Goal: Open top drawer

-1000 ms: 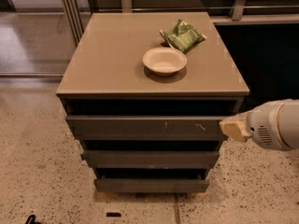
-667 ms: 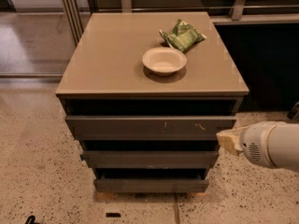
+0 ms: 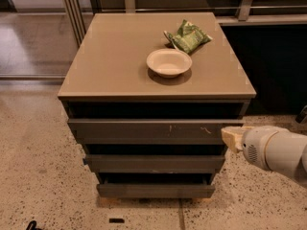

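Top drawer (image 3: 144, 130): uppermost grey front, just under the cabinet top (image 3: 110, 56); pale scuffs right of centre.
Gripper (image 3: 232, 137): tan tip on white arm, at drawer's right end, near side; contact unclear.
Grip state: cannot tell.
Bowl (image 3: 169, 62): on top, right of centre.
Green packet (image 3: 188, 36): just beyond bowl.

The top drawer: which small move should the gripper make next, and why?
Probably ease the gripper sideways onto the scuffed end of the top drawer. It hangs just beside that end, apparently not yet touching, and the front has no handle and looks shut.
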You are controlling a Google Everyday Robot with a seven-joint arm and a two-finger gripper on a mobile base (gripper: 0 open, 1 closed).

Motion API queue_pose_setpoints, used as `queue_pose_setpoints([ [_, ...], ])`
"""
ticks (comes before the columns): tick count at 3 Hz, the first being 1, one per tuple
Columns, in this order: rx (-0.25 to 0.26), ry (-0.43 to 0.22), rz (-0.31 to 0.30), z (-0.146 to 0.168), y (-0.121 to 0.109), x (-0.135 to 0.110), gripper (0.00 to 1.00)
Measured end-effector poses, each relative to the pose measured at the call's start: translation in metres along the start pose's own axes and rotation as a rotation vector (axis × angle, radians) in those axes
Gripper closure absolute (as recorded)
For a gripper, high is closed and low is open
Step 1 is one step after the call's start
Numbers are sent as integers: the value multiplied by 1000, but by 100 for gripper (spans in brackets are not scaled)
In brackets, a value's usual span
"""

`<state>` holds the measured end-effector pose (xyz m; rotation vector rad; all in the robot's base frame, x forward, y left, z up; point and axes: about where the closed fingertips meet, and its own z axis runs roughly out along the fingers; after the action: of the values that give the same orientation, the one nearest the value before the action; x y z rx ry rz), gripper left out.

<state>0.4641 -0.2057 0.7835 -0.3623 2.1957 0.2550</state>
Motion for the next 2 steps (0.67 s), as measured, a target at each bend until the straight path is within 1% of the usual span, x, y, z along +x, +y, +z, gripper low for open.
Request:
queue_pose_setpoints([
  [1,0,1,0,0,0,0,100],
  [2,28,-39,52,13,-5,1,100],
])
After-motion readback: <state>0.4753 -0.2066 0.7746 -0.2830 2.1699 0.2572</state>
